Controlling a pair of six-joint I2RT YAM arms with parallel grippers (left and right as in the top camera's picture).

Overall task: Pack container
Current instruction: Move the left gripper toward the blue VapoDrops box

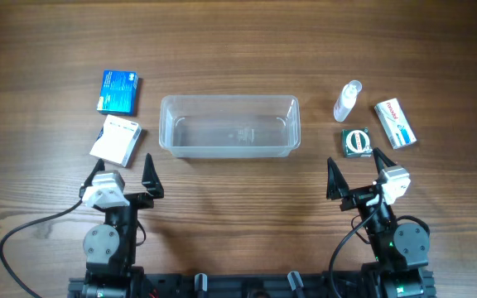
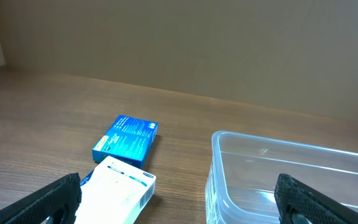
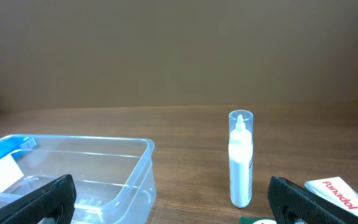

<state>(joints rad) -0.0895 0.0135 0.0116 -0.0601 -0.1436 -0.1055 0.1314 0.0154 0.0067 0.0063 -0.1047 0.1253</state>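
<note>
Held closest to the robot's base, well above the wooden table, the left gripper and the right gripper both point away from the base with their jaws spread wide, touching none of the items. A black cable loops over the wood beside the left arm. Just beyond the left gripper lies a white box, flat and turned slightly. Just beyond the right gripper lies a small dark green box with a round white ring on its top face. Between the two arms and a little farther out sits the container, a clear shallow tub standing upright near the middle of the table with its long side facing the arms, apart from both grippers and from every box; the wood grain shows through its walls. Farther out on the left, a blue box lies flat just behind the white one. On the right, a white and red box lies beside the green one, and a small clear spray bottle stands upright farthest out, near the tub's right end.
</note>
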